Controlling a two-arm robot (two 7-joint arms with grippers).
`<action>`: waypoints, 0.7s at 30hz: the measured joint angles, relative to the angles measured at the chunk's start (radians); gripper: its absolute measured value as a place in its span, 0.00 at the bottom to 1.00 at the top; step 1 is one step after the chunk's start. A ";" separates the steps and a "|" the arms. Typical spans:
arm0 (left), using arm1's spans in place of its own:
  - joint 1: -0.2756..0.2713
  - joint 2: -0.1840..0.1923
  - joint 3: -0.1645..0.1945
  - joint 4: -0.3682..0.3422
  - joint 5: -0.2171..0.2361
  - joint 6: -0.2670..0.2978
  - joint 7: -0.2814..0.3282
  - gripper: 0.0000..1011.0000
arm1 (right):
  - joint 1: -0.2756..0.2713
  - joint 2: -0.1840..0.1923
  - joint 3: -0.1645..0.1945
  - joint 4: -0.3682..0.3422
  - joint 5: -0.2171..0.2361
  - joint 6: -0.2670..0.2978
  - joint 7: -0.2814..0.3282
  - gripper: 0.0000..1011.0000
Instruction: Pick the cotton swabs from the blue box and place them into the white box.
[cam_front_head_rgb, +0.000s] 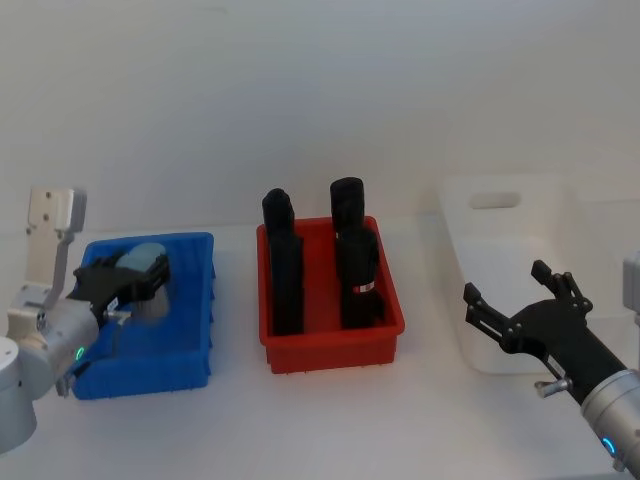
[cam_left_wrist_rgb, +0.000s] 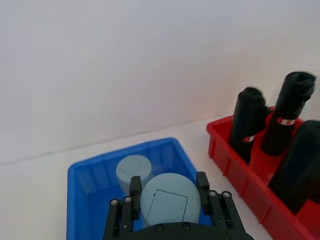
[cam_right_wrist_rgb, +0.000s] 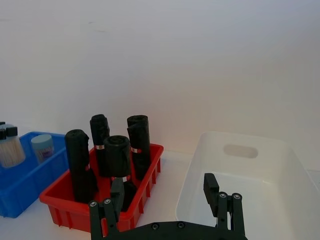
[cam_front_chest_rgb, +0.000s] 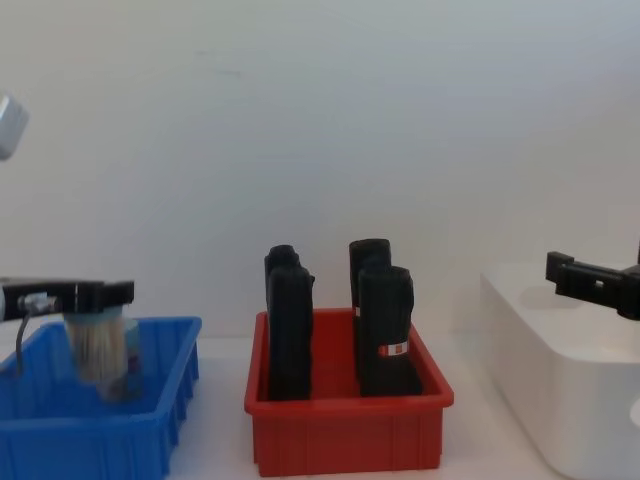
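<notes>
Shallow ribbed plastic bin (cam_front_head_rgb: 150, 380): bright blue. Clear round swab tubs (cam_front_chest_rgb: 100, 345): pale beige sticks, light blue caps. Second shallow plastic bin (cam_front_head_rgb: 330, 352): red; its tall blocks (cam_front_head_rgb: 285, 280) are black (some w/ thin red-and-white bands). Large smooth rounded box (cam_front_head_rgb: 460, 235): plain white. Table, wall: off-white.

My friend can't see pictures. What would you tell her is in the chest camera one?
The left pincer grips a clear round tub of beige cotton swabs inside a shallow bright blue plastic bin. Beside it, a red plastic bin holds four tall black blocks, and the right pincer hangs by a big white box.
</notes>
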 joint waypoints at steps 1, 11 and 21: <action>0.003 0.004 -0.001 -0.024 0.005 0.006 -0.005 0.66 | 0.000 0.000 0.000 0.000 0.000 0.000 0.000 0.99; 0.025 0.030 -0.006 -0.194 0.039 0.065 -0.046 0.66 | 0.000 0.000 0.000 0.000 0.000 0.000 0.000 0.99; 0.038 0.044 -0.008 -0.290 0.057 0.105 -0.069 0.66 | 0.000 0.000 0.000 0.000 0.000 0.000 0.000 0.99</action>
